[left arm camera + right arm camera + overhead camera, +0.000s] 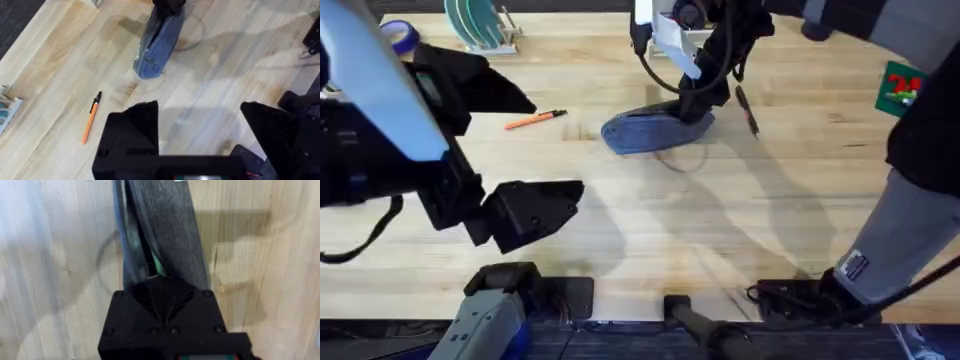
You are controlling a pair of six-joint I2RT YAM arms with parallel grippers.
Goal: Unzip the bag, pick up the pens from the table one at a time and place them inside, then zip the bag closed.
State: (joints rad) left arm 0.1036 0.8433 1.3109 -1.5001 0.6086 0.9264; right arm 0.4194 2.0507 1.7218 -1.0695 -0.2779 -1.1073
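Left jaws (535, 205) nearest the lens, large and dark at the left of the overhead frame, hanging over bare desk (740, 250). Spread wide, nothing between them; the left wrist view shows both fingers well apart with only wood in the gap.

Right jaws (695, 103) upper centre, down on the right end of the bag (650, 130). In the right wrist view they are pinched to a point on the bag's top seam, apparently at the zipper; the pull itself is hidden under the fingertips. The seam beyond the jaws gapes a little, so the zipper looks partly open.

Bag lies upper centre of the overhead frame, long axis roughly left to right. Orange pen (535, 120) lies to its left, apart from it. Dark pen (747, 110) lies just right of the right arm, tilted.

Judgement: unzipping in hand. Bag is unanchored, so a pull along the seam may drag the whole pouch. Best to bring the idle left jaws onto the bag's far end, then draw the slider straight along the zipper line, low and slow.
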